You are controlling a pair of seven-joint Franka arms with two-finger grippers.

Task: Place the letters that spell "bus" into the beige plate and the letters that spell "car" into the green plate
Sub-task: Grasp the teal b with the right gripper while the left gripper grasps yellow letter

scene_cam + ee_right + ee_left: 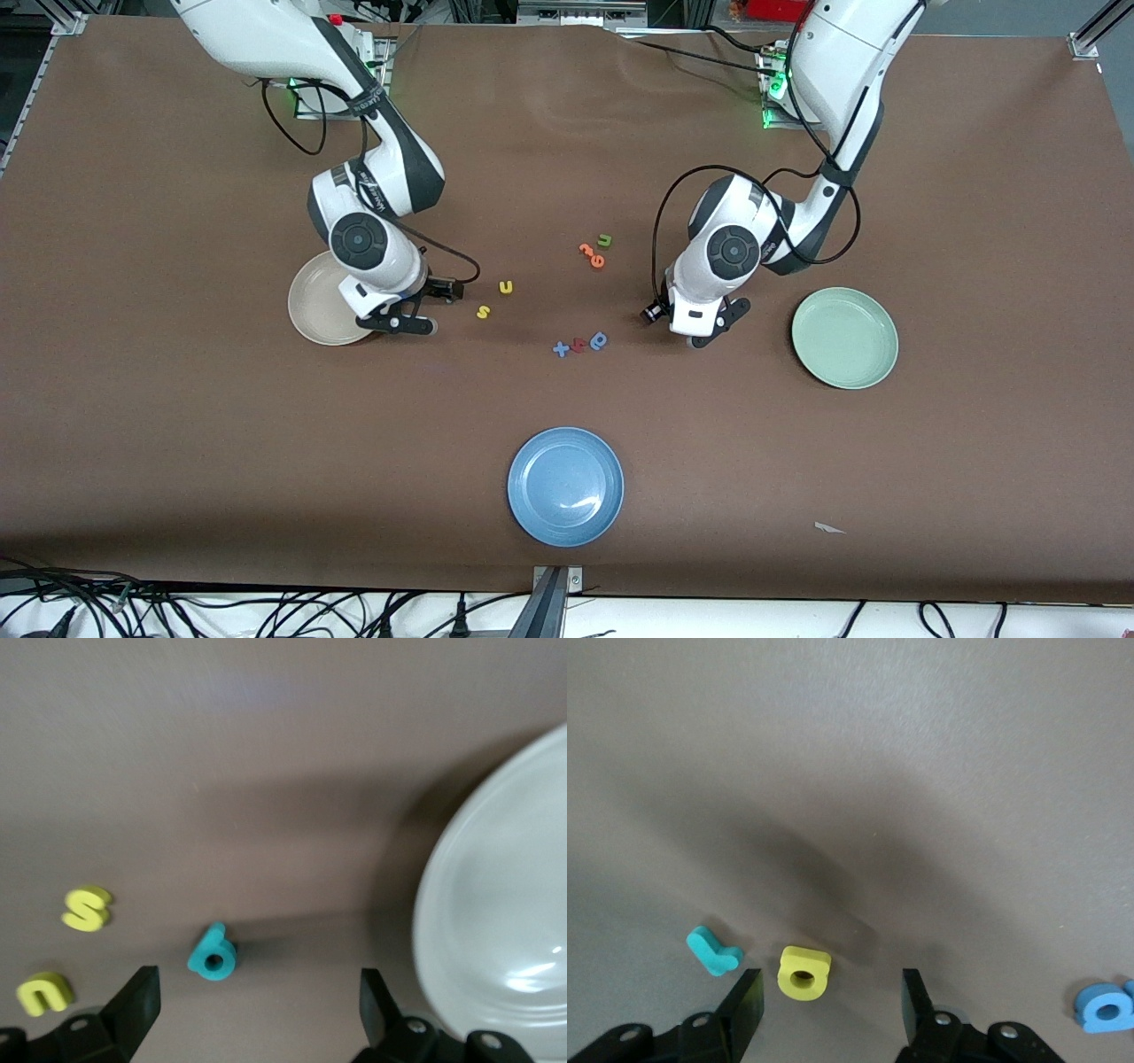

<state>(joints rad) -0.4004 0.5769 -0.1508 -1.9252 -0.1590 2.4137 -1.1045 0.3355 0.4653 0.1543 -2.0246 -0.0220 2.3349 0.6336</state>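
Note:
My left gripper point(831, 1005) hangs low over the table, open, between the mixed letters and the green plate point(844, 338). The yellow a point(804, 974) lies just ahead of its fingers, close to one of them and untouched. The teal r point(713, 950) lies beside the a, outside the jaws. My right gripper point(257, 999) is open beside the beige plate point(496, 904), with the teal b point(213, 952) just ahead of its gap. The yellow s point(483, 312) and yellow u point(506, 286) lie toward the table's middle from it. In the front view the hands hide the a, r and b.
A green u point(604, 240) and orange letters point(592, 255) lie farther from the front camera. Blue and red letters point(580, 343) sit in a row beside my left gripper point(706, 337). A blue plate point(565, 486) stands nearest the front camera.

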